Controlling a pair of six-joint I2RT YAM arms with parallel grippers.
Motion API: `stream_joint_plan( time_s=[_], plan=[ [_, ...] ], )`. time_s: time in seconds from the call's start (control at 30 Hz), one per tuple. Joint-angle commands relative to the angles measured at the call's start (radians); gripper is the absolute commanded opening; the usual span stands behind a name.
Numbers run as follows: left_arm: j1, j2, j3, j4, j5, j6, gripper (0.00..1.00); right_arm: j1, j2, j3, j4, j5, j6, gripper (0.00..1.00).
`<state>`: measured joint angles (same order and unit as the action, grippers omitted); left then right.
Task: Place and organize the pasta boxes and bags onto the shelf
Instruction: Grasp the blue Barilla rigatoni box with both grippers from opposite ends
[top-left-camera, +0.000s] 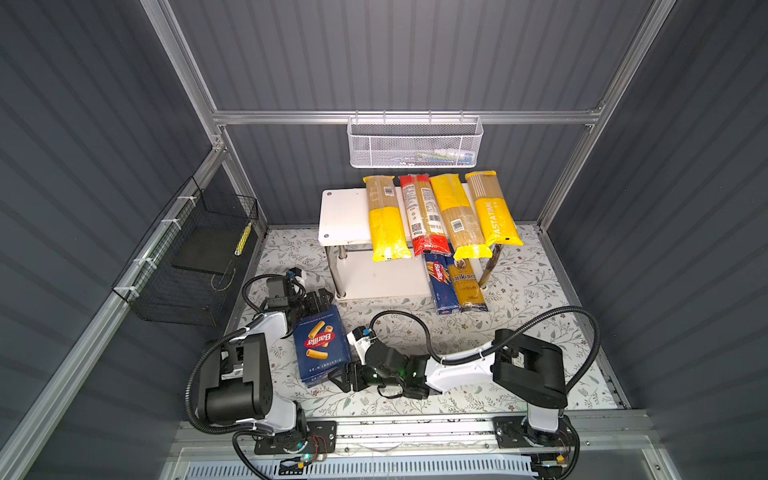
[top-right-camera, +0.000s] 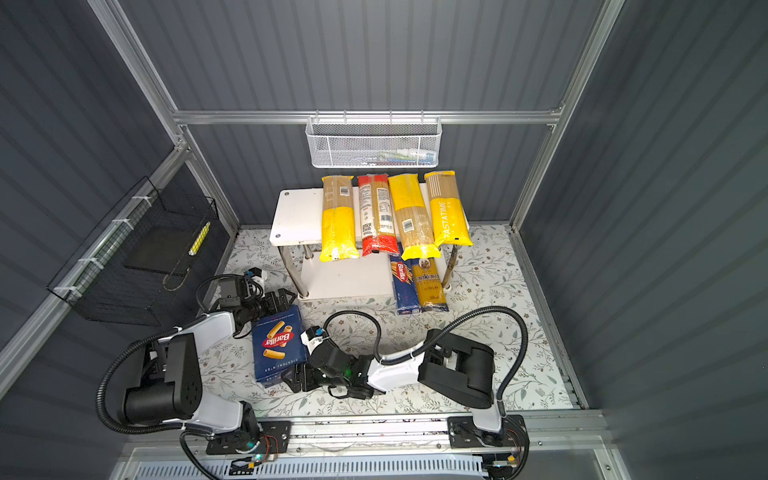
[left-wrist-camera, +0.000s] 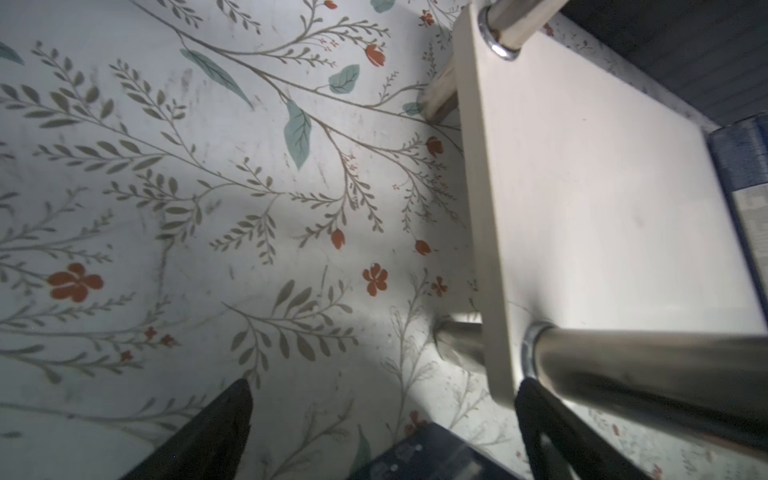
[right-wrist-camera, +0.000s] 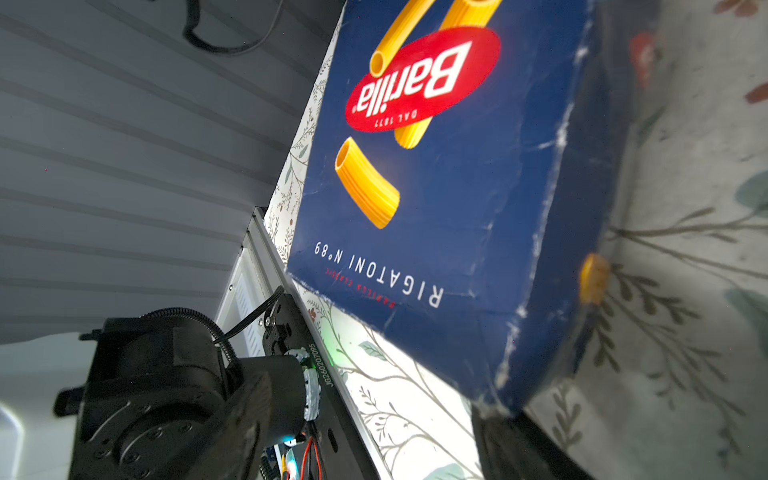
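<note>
The wide rigatoni box (top-left-camera: 320, 349) (top-right-camera: 279, 345) (right-wrist-camera: 436, 187) lies flat on the floral table, left of the middle. My left gripper (top-left-camera: 322, 301) (left-wrist-camera: 384, 386) is open at the box's far end, with a box corner (left-wrist-camera: 424, 453) between its fingers. My right gripper (top-left-camera: 343, 376) (right-wrist-camera: 374, 407) is open at the near right corner, where one finger (right-wrist-camera: 519, 436) touches the box. The shelf (top-left-camera: 345, 216) (left-wrist-camera: 582, 187) carries two yellow bags (top-left-camera: 384, 216), a red bag (top-left-camera: 424, 216) and the PASTATIME bag (top-left-camera: 492, 208) on top. The spaghetti box (top-left-camera: 442, 282) and ankara bag (top-left-camera: 467, 286) lie on the lower tier, overhanging its front.
A white mesh basket (top-left-camera: 415, 143) hangs on the back rail above the shelf. A black wire basket (top-left-camera: 187, 257) is fixed to the left wall. The shelf's chrome leg (left-wrist-camera: 623, 357) stands close to my left gripper. Grey walls close in three sides.
</note>
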<state>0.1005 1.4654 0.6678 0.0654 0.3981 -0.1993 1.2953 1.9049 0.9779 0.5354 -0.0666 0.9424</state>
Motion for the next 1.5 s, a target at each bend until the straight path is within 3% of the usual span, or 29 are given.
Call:
stream_joint_plan(
  time_s=[0.0,0.4,0.53,0.73,1.0,1.33,1.47],
  plan=[
    [0.007,-0.064,-0.065,-0.048,0.134,-0.093,0.99,-0.033,-0.032,-0.034,0.018,0.038,0.011,0.77],
    [-0.007,-0.305,-0.144,-0.223,0.207,-0.11,1.0,-0.093,-0.174,-0.165,0.008,0.126,0.011,0.78],
    [-0.06,-0.384,-0.202,-0.18,0.184,-0.159,0.99,-0.118,-0.205,-0.189,0.009,0.134,0.001,0.78],
    [-0.189,-0.376,-0.212,-0.172,0.068,-0.195,0.96,-0.135,-0.214,-0.167,-0.02,0.116,-0.018,0.78],
    [-0.241,-0.39,-0.232,-0.084,0.124,-0.262,0.91,-0.173,-0.246,-0.181,-0.064,0.128,-0.041,0.78],
    [-0.39,-0.506,-0.254,-0.192,-0.06,-0.309,0.88,-0.274,-0.363,-0.222,-0.169,0.123,-0.095,0.79],
    [-0.39,-0.542,-0.246,-0.267,-0.232,-0.276,0.94,-0.298,-0.437,-0.26,-0.227,0.127,-0.122,0.79]
  ],
)
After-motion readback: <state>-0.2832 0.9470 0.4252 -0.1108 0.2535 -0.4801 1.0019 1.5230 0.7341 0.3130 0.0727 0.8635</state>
